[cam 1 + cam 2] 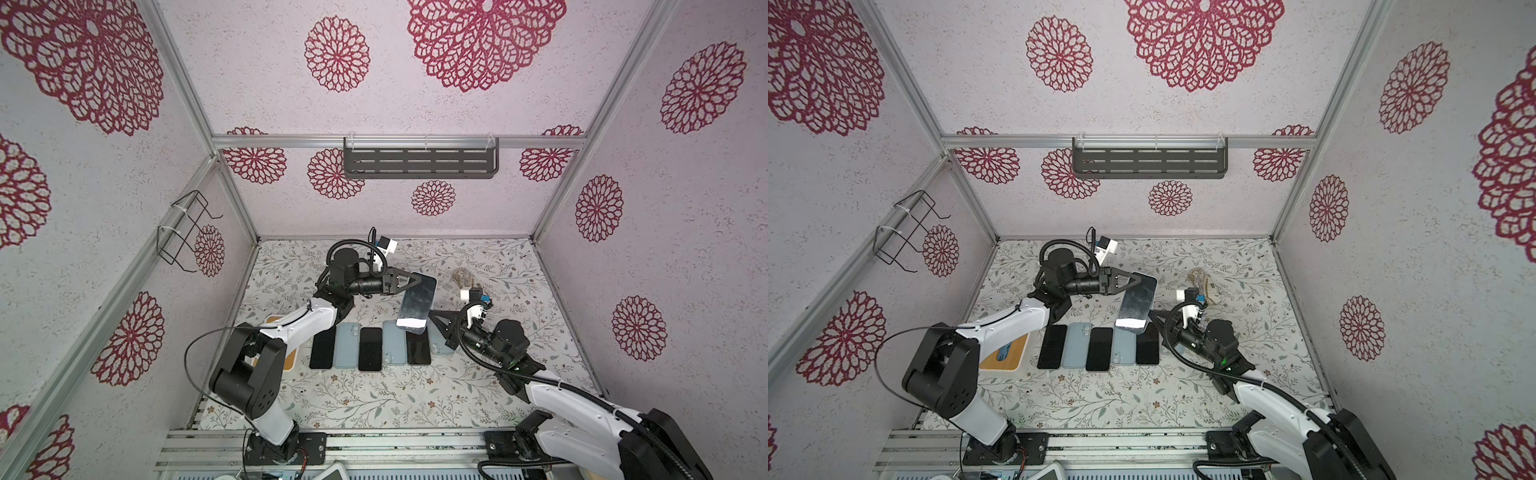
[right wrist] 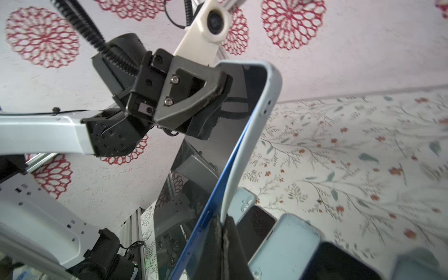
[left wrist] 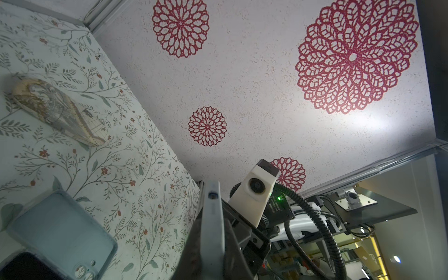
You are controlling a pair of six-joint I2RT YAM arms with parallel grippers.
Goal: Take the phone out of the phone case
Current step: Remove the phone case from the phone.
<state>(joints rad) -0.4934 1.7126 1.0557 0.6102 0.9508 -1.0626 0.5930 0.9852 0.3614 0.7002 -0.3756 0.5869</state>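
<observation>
1. Right gripper (image 2: pixel 223 230) pinched tight on phone case (image 2: pixel 242 150) lip at near end, lip gaping off the phone (image 2: pixel 218 155)
2. Left gripper (image 1: pixel 419 279) clamped across far end
3. Held aloft over table (image 1: pixel 374 407) middle, long axis running far edge to near edge
4. Probably wants a lengthwise pull apart

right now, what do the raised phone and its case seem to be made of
Phone: glossy glass front with mirror-like reflections; its blue rim looks like satin metal, possibly plastic. Phone case: pale blue, matte, probably soft silicone or rubbery plastic, since its side bows away from the phone.
</observation>
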